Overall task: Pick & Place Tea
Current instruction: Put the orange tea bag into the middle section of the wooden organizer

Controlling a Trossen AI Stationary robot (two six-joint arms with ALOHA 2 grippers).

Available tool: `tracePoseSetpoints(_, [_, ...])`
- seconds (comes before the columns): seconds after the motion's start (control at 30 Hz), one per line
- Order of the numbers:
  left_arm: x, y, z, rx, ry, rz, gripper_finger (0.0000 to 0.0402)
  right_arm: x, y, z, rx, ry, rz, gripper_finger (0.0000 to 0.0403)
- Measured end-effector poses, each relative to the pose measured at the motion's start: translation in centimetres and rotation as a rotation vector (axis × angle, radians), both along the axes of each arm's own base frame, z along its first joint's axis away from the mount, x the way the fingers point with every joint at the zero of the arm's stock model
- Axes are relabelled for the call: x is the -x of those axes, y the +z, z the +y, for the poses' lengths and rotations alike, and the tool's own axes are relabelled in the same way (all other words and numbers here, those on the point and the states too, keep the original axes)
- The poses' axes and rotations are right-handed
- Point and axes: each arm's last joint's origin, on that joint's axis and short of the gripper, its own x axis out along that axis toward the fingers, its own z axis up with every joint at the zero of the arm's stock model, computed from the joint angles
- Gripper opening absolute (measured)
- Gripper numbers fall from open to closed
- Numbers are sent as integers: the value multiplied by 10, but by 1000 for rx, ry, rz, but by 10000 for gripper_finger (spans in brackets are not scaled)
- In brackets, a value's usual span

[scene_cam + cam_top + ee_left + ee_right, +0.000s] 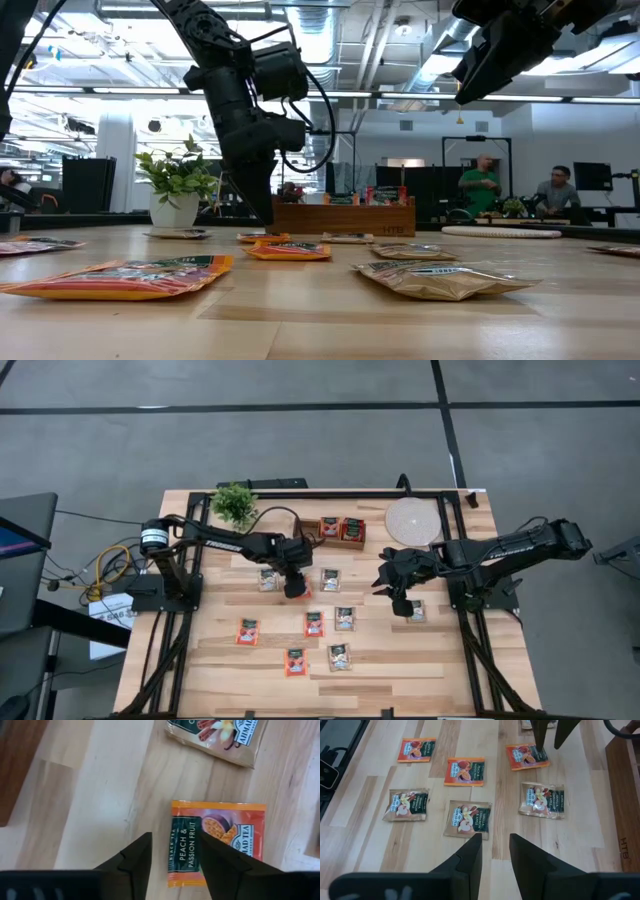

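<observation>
Left claw (296, 589) at frame center of the high view, fingers spread, empty, directly over a red-orange tea sachet (216, 842) lying flat on the tabletop (210, 660). Right claw (400, 603) hovers center-right, fingers parted, holding nothing.

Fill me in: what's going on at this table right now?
Tea sachets lie scattered on the wooden table, and a few already stand in the wooden tray at the back. The left end effector hangs low over an orange sachet, fingers open on either side of its edge, not gripping it. The right end effector hovers higher above the pale sachets, holding nothing.
</observation>
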Motion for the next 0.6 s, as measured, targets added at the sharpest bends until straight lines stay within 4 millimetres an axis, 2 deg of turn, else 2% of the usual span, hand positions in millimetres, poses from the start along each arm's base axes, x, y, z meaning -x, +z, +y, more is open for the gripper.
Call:
tracePoseSetpoints(0.27, [0,-2,0,-6,-15,9,158,0,0,0,-9,-8,-4,91])
tracePoseSetpoints(0.6, [-4,-28,1,6,-14,91,158,-1,2,0,-12,-9,-18,91])
